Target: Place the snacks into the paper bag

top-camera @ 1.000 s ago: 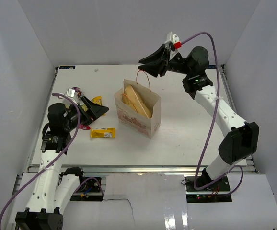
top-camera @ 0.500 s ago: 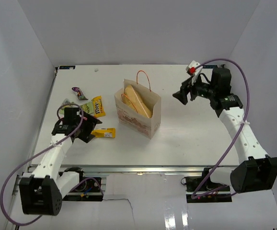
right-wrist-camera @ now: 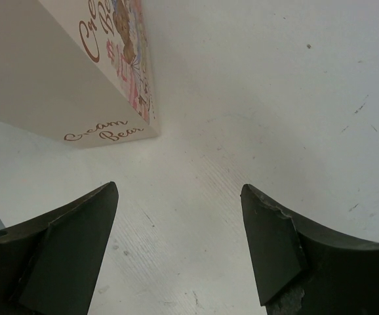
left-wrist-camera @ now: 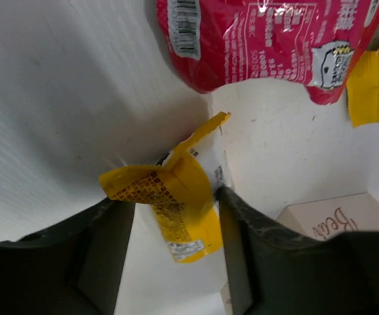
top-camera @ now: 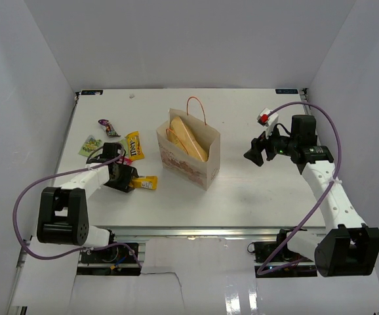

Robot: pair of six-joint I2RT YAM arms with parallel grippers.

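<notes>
The paper bag [top-camera: 184,168] stands upright mid-table with the golden chip bag [top-camera: 188,138] inside it. My left gripper [top-camera: 125,182] is down on the table to its left. In the left wrist view its jaws [left-wrist-camera: 168,197] press a small yellow candy packet [left-wrist-camera: 184,205] from both sides, and the packet buckles between them. A red-pink packet [left-wrist-camera: 261,39] lies just beyond. My right gripper [top-camera: 254,154] hangs open and empty to the right of the bag, over bare table [right-wrist-camera: 179,189]. The bag's printed corner [right-wrist-camera: 65,65] shows in the right wrist view.
A purple packet [top-camera: 108,126], a light green one [top-camera: 90,145] and a second yellow one [top-camera: 133,145] lie at the table's left side. White walls close the table in on three sides.
The left arm dropped to the table and its jaws closed in around the yellow packet. The right arm drew back from above the bag, came down to its right and opened.
</notes>
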